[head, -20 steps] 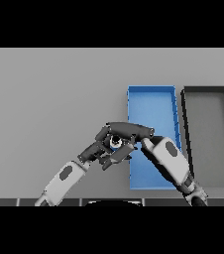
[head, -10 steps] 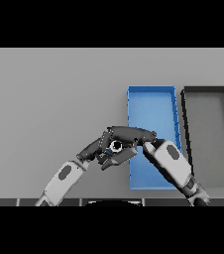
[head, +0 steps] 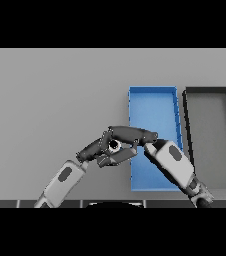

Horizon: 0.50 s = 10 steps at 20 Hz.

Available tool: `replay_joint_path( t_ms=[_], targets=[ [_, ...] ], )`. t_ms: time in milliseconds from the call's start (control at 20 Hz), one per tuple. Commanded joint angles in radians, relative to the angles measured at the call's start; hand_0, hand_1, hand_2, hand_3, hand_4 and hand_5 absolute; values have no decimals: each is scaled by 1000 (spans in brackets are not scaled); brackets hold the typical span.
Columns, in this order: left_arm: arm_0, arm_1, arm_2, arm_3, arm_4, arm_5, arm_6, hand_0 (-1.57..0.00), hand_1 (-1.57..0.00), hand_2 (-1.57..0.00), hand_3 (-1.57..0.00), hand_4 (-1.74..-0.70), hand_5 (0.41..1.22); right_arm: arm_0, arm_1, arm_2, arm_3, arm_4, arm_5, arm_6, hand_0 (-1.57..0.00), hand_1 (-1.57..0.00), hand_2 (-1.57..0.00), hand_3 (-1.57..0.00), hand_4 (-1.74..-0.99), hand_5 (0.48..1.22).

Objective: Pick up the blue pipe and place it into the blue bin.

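Left hand [head: 130, 134] curled on pipe [head: 114, 145] just left of bin [head: 152, 100]; right hand [head: 96, 149] touching, grip unclear. Risk: crowding, pipe dropping outside bin.

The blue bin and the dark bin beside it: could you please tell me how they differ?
The blue bin is bright blue; the dark bin is black-walled with a grey floor. The blue bin lies nearer the hands, the right hand at its left wall; the dark bin lies farther right. Both are long, open, rectangular and hold nothing visible.

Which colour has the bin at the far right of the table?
The far-right bin is black with a grey floor, seen in the head view, beside the blue bin.
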Motion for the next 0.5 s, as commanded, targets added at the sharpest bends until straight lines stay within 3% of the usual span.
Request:
replay_joint_path(
  t_ms=[0,150,300,450],
  targets=[
    [-13,-11,6,17,1,4,7,-175,-165,-159,-161,-899,836,14,-4,3,-12,7,-5,-1,-1568,-1568,-1568,-1567,-1488,1217],
    [9,-18,19,22,36,-3,15,-89,-84,-81,-82,-871,697,23,-1,1,-4,31,-6,-14,-1569,-1569,-1569,-1569,-1487,1219],
    [17,-26,37,25,59,7,75,-45,-43,-41,-41,-889,639,26,14,3,1,31,-14,-26,-1570,-1570,-1570,-1570,-1488,1220],
    [38,-33,24,12,67,4,122,-23,-21,-20,-21,-904,589,0,9,-19,8,-164,-60,72,-1571,-1571,-1571,-1570,-1489,1220]
  ],
)
